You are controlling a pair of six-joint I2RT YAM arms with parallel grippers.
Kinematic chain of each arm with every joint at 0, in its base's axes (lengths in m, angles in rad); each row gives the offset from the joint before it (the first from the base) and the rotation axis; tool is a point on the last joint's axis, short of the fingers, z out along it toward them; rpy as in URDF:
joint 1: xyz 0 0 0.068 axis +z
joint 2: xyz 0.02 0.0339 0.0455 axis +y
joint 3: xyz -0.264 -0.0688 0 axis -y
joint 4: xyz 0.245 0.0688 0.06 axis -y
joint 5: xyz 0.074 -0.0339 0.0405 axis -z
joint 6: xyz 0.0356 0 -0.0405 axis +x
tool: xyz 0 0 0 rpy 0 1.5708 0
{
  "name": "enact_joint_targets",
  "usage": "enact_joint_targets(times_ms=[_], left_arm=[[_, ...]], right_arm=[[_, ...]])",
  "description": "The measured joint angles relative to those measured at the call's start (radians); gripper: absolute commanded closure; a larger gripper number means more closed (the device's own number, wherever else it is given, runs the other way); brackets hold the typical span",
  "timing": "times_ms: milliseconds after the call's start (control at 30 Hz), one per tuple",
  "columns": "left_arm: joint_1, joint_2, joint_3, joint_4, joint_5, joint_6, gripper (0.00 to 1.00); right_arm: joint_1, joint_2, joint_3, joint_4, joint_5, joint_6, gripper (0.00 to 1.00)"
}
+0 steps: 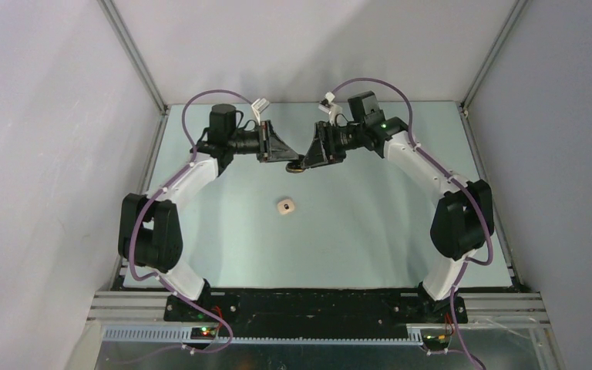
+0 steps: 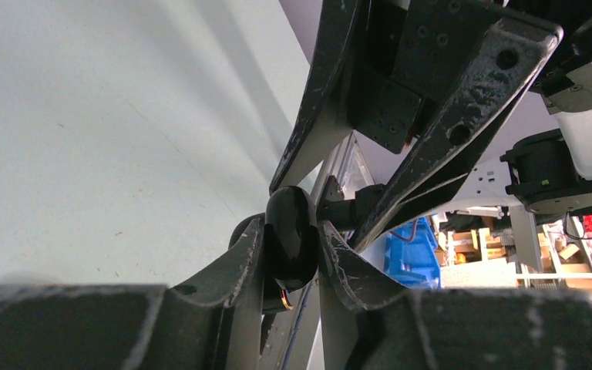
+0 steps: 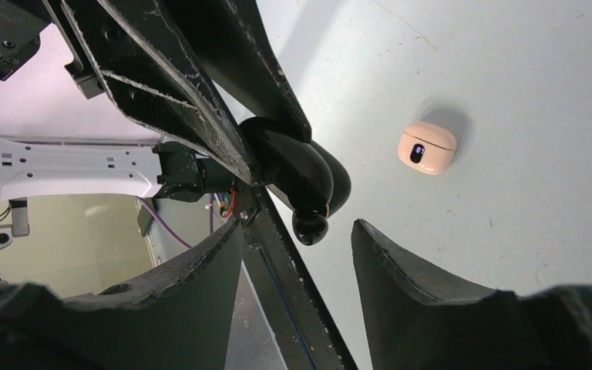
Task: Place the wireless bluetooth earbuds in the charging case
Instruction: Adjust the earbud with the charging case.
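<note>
The black charging case (image 3: 299, 166) is being gripped by the left claw (image 2: 291, 250) above the bench (image 1: 370, 231). One earbud (image 3: 310, 227) is being shown at its edge, untouched, between the parted fingers of the right claw (image 3: 297, 245).

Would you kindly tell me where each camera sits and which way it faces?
Top external: fixed above and behind the bases, looking down at the table; left arm and right arm show whole.
Left wrist: on the left arm, looking along the left gripper, shut on a black case.
Right wrist: on the right arm, looking along the open right gripper at that case.
Shared: all three show the black case; top and right wrist also show the beige case on the table.
</note>
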Motion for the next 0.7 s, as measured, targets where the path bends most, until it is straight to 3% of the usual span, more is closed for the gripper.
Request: enact_joint_targets(times_ms=[267,700], left_arm=[[0.007,0.003,0.0,0.051,-0.001,-0.042,1.0],[0.007,0.012,0.0,0.066,0.0,-0.067,1.0]], right_arm=[[0.008,0.0,0.0,0.0,-0.026,-0.004,0.55],[0.006,0.0,0.0,0.008,-0.042,-0.008,0.62]])
